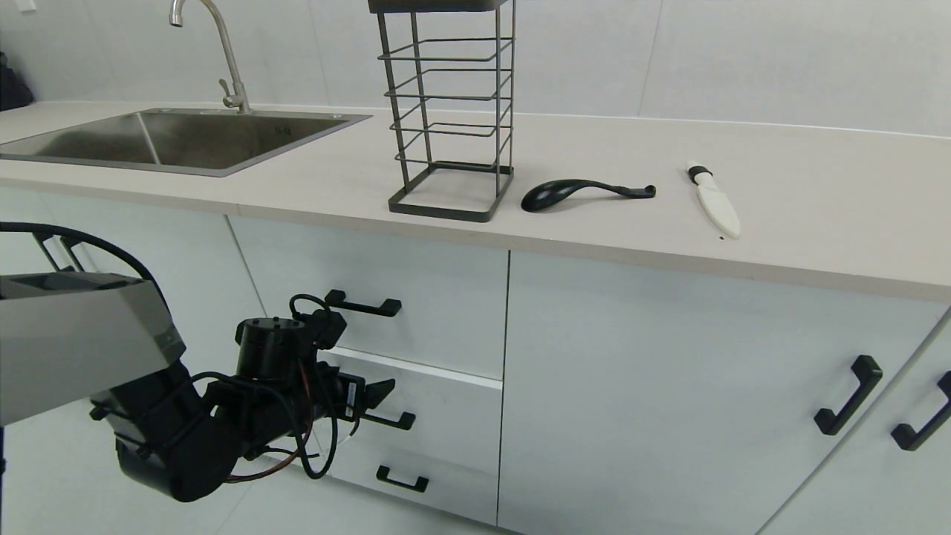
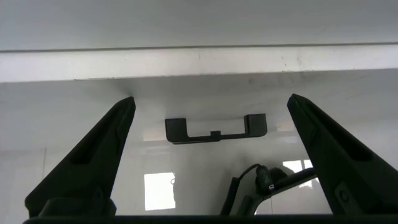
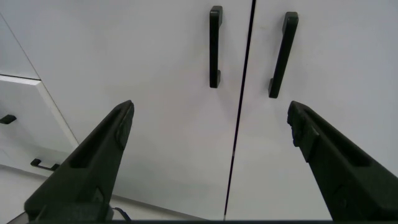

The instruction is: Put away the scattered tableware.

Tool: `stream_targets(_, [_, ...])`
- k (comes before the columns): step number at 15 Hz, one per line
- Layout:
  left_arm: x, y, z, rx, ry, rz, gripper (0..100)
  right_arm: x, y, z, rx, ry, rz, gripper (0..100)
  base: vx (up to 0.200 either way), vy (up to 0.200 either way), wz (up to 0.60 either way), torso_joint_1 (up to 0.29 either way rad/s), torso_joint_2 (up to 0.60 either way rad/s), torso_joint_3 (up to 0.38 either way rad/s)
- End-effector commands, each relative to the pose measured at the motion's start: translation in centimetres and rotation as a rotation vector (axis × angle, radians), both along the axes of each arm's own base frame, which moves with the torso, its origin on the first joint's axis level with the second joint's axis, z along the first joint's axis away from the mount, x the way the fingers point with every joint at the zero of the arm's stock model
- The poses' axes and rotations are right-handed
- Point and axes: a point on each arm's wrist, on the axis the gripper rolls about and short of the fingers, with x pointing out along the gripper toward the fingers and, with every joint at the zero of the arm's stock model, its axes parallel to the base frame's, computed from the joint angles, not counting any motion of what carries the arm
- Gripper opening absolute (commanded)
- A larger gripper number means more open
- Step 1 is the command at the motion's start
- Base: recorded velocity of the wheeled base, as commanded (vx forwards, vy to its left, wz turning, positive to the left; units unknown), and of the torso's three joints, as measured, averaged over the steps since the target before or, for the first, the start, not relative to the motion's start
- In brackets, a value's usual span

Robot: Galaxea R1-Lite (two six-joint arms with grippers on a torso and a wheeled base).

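Spoon [image 1: 565, 193]: frame centre, on tabletop [image 1: 817, 186], just right of rack [image 1: 452, 111].
Knife [image 1: 715, 199]: right of spoon, apart.
Left fingers [image 2: 93, 162]: spread wide, empty, facing drawer handle [image 2: 216, 129].
Right fingers [image 3: 93, 162]: spread wide, empty.

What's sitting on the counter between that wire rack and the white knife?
A black spoon lies there, bowl toward the wire rack, handle toward the white knife, touching neither. The head view shows it.
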Motion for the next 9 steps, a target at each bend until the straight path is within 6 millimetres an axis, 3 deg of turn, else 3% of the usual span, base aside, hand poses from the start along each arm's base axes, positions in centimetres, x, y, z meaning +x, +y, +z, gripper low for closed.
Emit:
stream_targets(1, [0.4,-0.1,0.1,-0.003,-0.01,0.002,100,0.0,0.0,0.0,-0.001,0.002,0.001,100,0.0,0.0,0.0,0.0,0.0,0.0])
stream_targets(5, [1.1,-0.1,-0.1,-0.006,-0.019,0.008,100,0.0,0.0,0.0,-0.001,0.0,0.001,100,0.0,0.0,0.0,0.0,0.0,0.0])
stream_targets(9, [-1.1,0.2,0.5,0.0,-0.003,-0.003,100,0.0,0.0,0.0,0.001,0.0,0.001,100,0.0,0.0,0.0,0.0,0.0,0.0])
